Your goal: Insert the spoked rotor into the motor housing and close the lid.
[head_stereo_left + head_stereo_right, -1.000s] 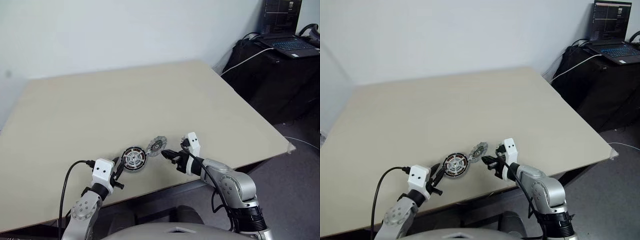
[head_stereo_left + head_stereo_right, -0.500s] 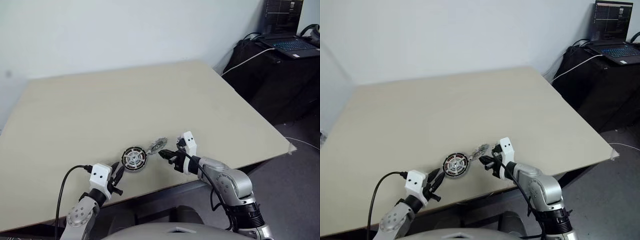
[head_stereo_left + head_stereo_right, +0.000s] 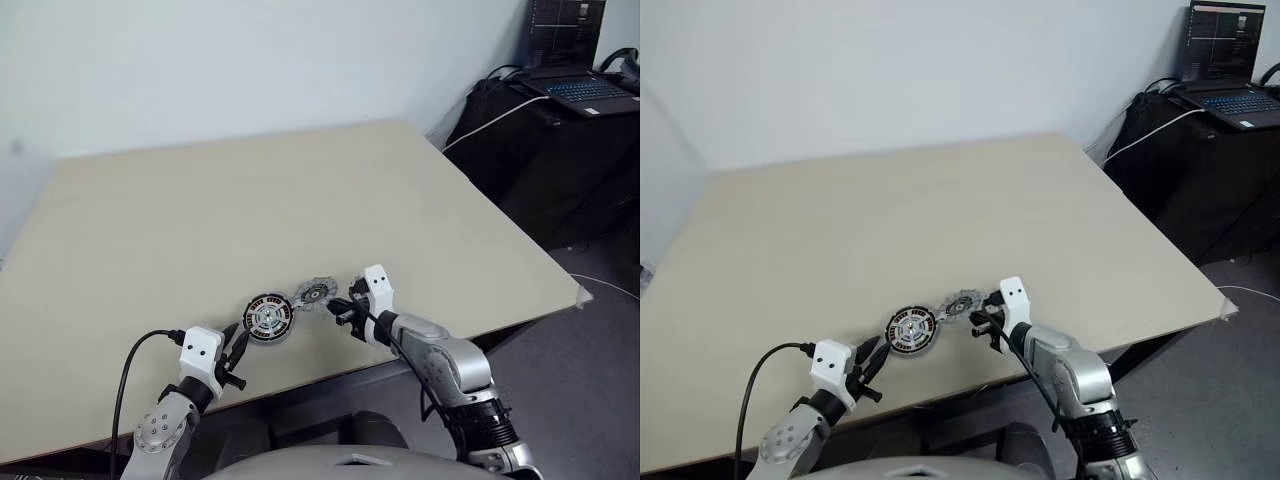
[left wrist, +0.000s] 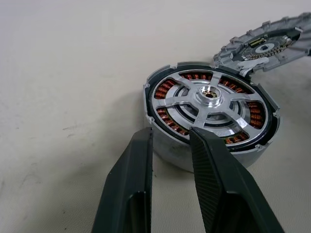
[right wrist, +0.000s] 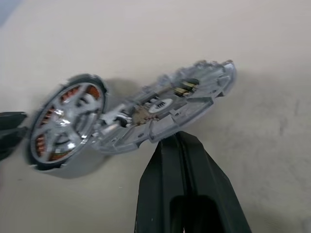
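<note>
Low in the frame, left of centre, the motor housing (image 4: 212,114) sat on the table (image 3: 300,200) with the spoked rotor (image 4: 210,103) seated inside, copper windings showing between the spokes. The lid (image 5: 167,109) leaned tilted against the housing's rim, pinched at its edge by the right gripper (image 5: 181,145). The left gripper (image 4: 170,145) stood slightly spread, just beside the housing wall. No writing was readable.

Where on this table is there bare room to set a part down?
The table is bare from the motor housing and the lid back to the far edge, and out to both side edges. It is crowded only at the near edge, around those two parts.
</note>
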Controlling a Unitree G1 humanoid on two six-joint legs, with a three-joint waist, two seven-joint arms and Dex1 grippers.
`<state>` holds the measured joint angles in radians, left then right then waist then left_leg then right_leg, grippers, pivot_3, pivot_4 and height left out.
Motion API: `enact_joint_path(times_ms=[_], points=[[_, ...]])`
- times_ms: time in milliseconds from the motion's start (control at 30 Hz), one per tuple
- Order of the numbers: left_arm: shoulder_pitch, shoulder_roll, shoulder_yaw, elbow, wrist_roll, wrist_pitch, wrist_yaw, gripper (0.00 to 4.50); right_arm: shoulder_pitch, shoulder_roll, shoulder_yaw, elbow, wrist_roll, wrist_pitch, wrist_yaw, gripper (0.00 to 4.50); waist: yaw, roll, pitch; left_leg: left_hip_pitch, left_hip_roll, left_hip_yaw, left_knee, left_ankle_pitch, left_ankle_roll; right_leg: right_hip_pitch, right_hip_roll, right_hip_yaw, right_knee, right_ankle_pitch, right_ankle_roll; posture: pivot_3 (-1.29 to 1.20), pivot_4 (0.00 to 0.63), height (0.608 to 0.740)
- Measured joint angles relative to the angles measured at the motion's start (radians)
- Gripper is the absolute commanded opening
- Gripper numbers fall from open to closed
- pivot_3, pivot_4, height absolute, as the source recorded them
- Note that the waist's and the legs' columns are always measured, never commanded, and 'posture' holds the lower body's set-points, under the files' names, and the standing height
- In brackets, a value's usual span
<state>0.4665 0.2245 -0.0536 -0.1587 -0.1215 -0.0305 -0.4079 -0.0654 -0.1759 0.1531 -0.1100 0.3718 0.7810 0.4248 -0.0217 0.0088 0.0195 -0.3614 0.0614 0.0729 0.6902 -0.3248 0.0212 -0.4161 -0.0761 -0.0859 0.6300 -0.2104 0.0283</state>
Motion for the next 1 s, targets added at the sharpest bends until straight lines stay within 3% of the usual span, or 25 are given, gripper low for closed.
enact_joint_path(times_ms=[800, 1000], points=[[-0.019, -0.005, 0.0, 0.043, -0.007, -0.04, -0.007, 1.23, -0.039, 0.05, 0.085, 0.362, -0.223, -0.516, 0.076, 0.03, -0.005, 0.0, 0.0, 0.001, 0.0, 0.001, 0.0, 0.0, 0.0, 0.001, 0.0, 0.0, 0.0, 0.0, 0.0, 0.0, 0.0, 0.74], [-0.019, -0.007, 0.001, 0.047, -0.008, -0.045, -0.006, 1.23, -0.049, 0.062, 0.113, 0.435, -0.308, -0.729, 0.065, 0.03, -0.005, 0.0, 0.0, 0.001, 0.0, 0.001, 0.0, 0.0, 0.0, 0.001, 0.0, 0.001, 0.0, 0.0, 0.0, 0.0, 0.0, 0.74]])
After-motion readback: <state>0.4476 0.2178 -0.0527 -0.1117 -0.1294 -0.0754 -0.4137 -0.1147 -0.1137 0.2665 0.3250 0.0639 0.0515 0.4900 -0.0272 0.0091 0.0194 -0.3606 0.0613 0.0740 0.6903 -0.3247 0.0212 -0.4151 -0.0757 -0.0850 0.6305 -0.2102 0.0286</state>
